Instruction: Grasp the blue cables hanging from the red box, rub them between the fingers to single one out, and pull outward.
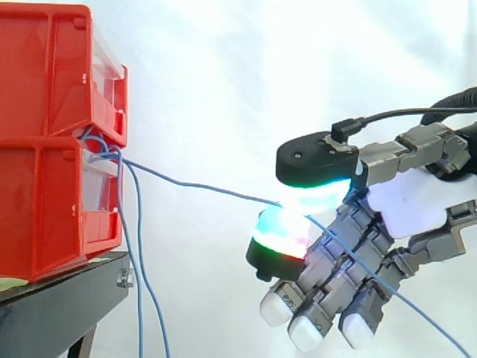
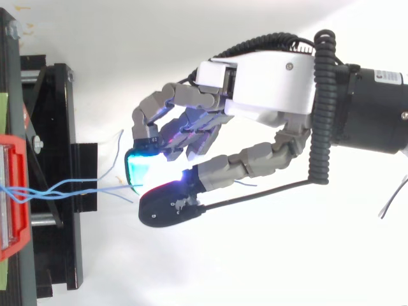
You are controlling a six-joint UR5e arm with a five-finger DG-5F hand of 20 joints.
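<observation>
At the left edge of the side view, a red plastic box (image 1: 45,186) of stacked bins sits on a black metal stand (image 1: 59,298) before a white curtain (image 1: 261,74). A bundle of thin blue cables (image 1: 104,149) comes out of the gap between the upper and lower bins, looped together at the box's front. One single blue cable (image 1: 201,186) leaves the bundle and runs in a nearly straight line rightward, sloping slightly down, to the robot hand (image 1: 406,198), which is well apart from the box. There the fingers (image 1: 282,231) grip it: the cable is pinched between a thumb pad glowing cyan-green above and a pad glowing red and green below. Past the pinch it crosses the other curled fingers, whose pads glow white, and slopes down to the lower right corner. The remaining loose blue strands (image 1: 139,283) hang down beside the stand's front edge. From above, the cables fan out from the box across the stand (image 2: 54,127) towards the hand (image 2: 268,80), with loose ends curling on either side of the glowing pads
</observation>
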